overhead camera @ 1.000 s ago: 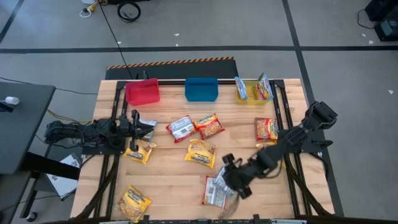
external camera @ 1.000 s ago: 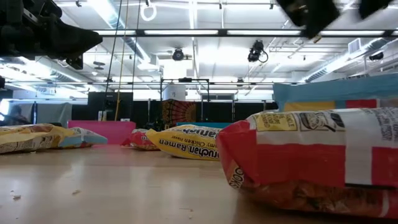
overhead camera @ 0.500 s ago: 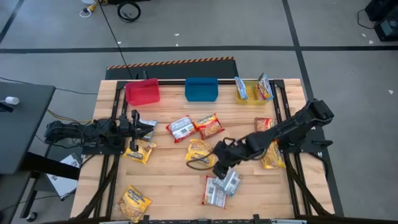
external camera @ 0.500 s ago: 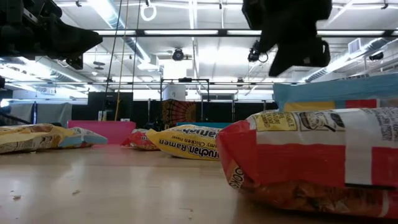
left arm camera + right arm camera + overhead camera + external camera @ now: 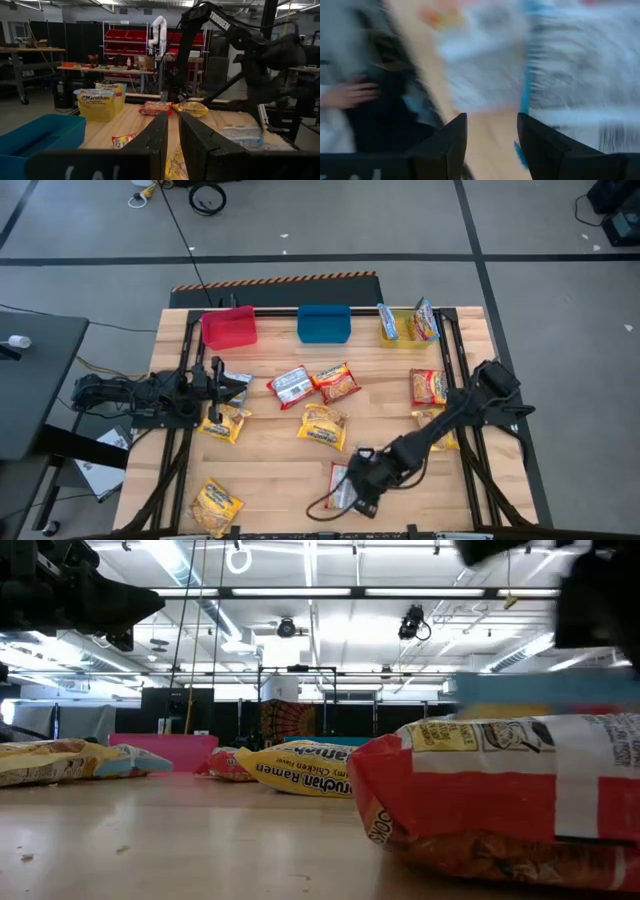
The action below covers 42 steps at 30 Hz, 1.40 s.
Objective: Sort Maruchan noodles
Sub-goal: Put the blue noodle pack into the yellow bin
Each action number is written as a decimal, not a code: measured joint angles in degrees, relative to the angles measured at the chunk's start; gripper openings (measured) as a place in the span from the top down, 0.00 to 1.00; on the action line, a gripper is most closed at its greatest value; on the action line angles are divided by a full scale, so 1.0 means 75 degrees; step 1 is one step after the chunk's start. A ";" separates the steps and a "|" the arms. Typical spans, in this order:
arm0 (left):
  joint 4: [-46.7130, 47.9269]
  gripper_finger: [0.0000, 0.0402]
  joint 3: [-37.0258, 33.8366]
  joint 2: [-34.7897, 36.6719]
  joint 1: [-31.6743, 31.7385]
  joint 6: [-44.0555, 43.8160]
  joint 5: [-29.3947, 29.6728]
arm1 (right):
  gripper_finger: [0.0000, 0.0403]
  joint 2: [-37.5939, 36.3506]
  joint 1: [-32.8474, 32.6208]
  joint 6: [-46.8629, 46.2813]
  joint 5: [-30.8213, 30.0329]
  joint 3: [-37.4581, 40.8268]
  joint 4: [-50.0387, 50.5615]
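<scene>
My right gripper [image 5: 362,488], fingers partly open, hangs over the crinkly red-and-silver ramen packets [image 5: 342,486] at the table's near edge, ready to straddle one, while my left gripper [image 5: 216,375], fingers narrowly parted, waits aside.

Three plastic bins are lined along the wooden table's [image 5: 270,470] twelve-o'clock edge: red rectangular bin [image 5: 229,328] at eleven, blue rectangular bin [image 5: 324,324] at twelve, and yellow rectangular bin [image 5: 408,326], holding two crinkly plastic ramen packets [image 5: 426,319], at one. Further flat packets are spread centrally [image 5: 322,426], at three [image 5: 428,387] and at seven [image 5: 216,505].
</scene>
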<state>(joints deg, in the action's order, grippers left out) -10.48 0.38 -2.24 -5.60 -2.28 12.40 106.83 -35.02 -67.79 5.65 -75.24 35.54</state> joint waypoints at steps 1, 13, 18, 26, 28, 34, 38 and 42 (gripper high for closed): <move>-0.0004 0.87 0.0000 0.0003 0.0001 0.0000 0.0000 | 0.56 -0.0010 -0.0090 -0.0284 -0.0006 -0.0001 0.0507; -0.0005 0.87 0.0000 0.0003 0.0001 0.0000 0.0000 | 0.56 -0.0562 -0.0766 -0.2302 -0.1639 0.0003 0.4341; 0.0000 0.87 0.0000 0.0003 0.0002 0.0000 0.0000 | 0.56 -0.0360 -0.1092 -0.0005 -0.3280 -0.0011 0.2235; -0.0001 0.87 0.0000 0.0002 0.0000 0.0000 0.0000 | 0.56 0.0942 -0.1402 0.0735 -0.4717 0.0003 0.2478; -0.0001 0.87 0.0000 0.0003 0.0000 0.0000 0.0000 | 0.56 0.1253 -0.1423 0.0678 -0.4984 0.0001 0.2474; -0.0002 0.87 0.0000 0.0003 0.0002 0.0000 0.0003 | 0.56 0.1717 -0.1417 -0.0006 -0.5436 -0.0018 0.3237; -0.0002 0.87 0.0000 0.0001 0.0001 0.0000 0.0000 | 0.60 0.1737 -0.1355 -0.0576 -0.5194 -0.0002 0.4035; -0.0002 0.87 0.0000 0.0003 0.0002 0.0000 0.0002 | 0.73 0.1740 -0.1355 -0.0709 -0.5103 0.0039 0.4408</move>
<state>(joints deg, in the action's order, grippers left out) -10.50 0.38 -2.22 -5.58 -2.28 12.42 119.87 -45.19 -73.10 -32.62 -74.95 68.60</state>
